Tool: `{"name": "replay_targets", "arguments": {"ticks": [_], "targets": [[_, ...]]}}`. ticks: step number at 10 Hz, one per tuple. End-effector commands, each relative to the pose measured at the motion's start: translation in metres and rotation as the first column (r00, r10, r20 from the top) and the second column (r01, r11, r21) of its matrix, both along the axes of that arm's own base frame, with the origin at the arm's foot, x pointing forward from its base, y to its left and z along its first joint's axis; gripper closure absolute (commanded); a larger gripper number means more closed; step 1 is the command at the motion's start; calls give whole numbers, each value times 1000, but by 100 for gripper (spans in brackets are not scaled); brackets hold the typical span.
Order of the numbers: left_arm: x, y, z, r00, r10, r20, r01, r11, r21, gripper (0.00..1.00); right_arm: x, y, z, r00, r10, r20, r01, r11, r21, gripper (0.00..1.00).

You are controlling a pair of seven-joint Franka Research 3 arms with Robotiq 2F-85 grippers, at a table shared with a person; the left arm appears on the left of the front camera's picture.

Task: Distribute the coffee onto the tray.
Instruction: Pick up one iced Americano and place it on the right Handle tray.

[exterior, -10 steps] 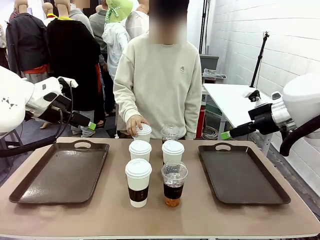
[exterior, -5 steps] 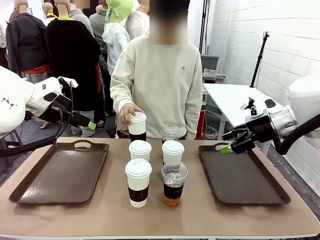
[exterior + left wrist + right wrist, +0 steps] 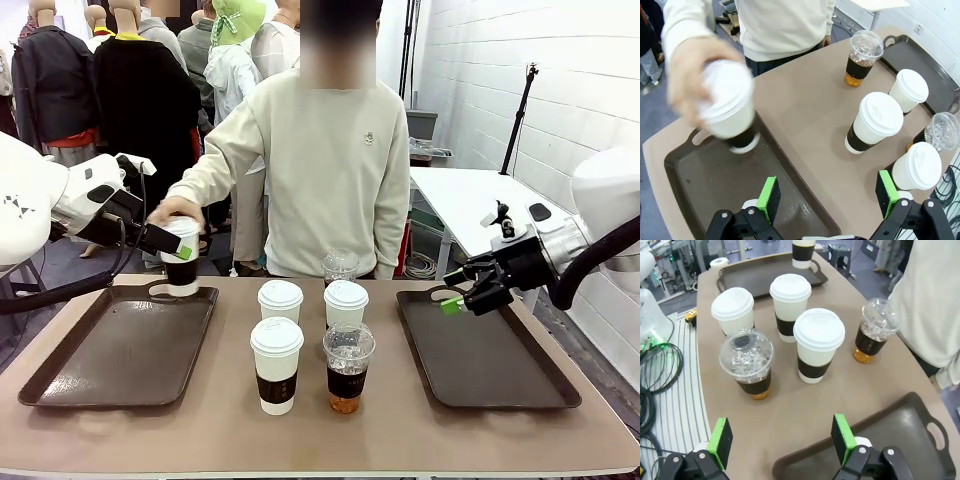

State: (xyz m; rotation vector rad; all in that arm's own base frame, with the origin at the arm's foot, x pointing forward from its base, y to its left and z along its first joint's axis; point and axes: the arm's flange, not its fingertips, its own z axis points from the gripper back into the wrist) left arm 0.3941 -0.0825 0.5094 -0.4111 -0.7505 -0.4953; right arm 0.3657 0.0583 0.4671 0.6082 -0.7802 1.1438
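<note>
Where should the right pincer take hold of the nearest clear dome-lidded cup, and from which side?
Probably around its dark sleeve, below the dome lid. The nearest clear cup stands upright with its side toward the right tray free, while a white cup stands close on the other side and another behind. So the open right pincer would best come in level from the tray side.
</note>
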Motion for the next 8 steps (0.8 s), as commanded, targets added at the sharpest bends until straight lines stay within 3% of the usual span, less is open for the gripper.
{"name": "replay_targets", "arguments": {"ticks": [1, 5, 6, 8], "targets": [[1, 2, -1, 1000, -3, 1, 3, 1000, 4, 0, 4, 1, 1, 1000, 12, 10, -12, 1000, 16, 0], [1, 2, -1, 1000, -3, 1, 3, 1000, 4, 0, -1, 0, 4, 1000, -6, -5, 6, 1000, -2, 0], [1, 2, -1, 1000, -3, 1, 3, 1000, 4, 0, 2, 5, -4, 997, 53, 50, -53, 999, 10, 0], [1, 2, -1, 1000, -3, 1, 3, 1000, 4, 0, 4, 11, -24, 989, 122, 85, -126, 991, 41, 0]]}}
